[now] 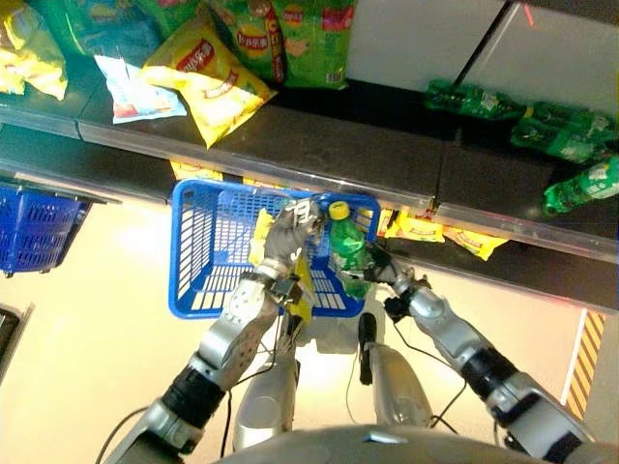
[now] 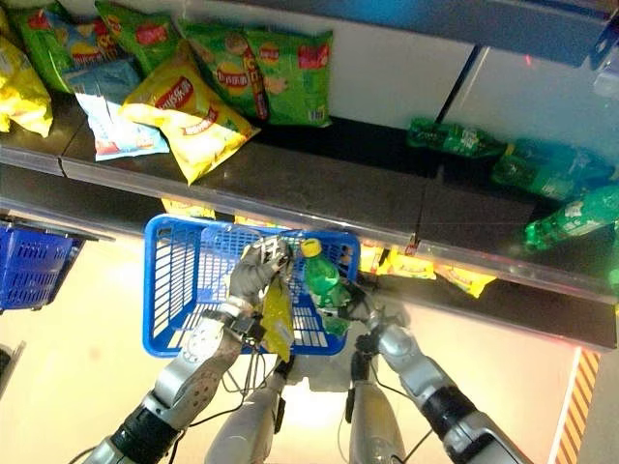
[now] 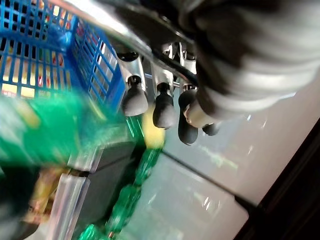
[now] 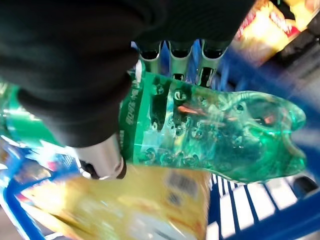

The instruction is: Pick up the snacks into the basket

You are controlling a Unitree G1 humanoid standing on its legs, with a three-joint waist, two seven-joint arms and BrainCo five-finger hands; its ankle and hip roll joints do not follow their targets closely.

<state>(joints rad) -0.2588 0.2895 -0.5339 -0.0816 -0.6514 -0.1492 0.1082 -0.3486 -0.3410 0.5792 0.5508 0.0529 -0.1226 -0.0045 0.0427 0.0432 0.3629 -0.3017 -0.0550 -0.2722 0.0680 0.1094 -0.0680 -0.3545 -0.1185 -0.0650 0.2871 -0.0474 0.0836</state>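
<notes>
Shelving [image 1: 319, 145] runs across the top of both eye views, with yellow and green chip bags [image 1: 208, 77] on my left and green bottles [image 1: 566, 130] lying on their sides to the right. Below its edge hangs the blue basket [image 1: 208, 251]. I read it as carried rather than set down: the left hand [image 1: 290, 237] has its fingers hooked round the silver handle [image 3: 107, 20], which keeps the opening up and close to the stock. A second blue basket [image 1: 29, 227] sits well apart at far left. One yellow snack bag [image 2: 277, 319] is already in the carried basket, against its near wall. The right hand [image 1: 372, 266] is clamped round a green bottle with a yellow cap [image 1: 346, 242], held over the basket's right end just above that bag, looks like for a drop-in. Labels: there's print on the bags and the bottle's green band, but I'm not calling any wording.
</notes>
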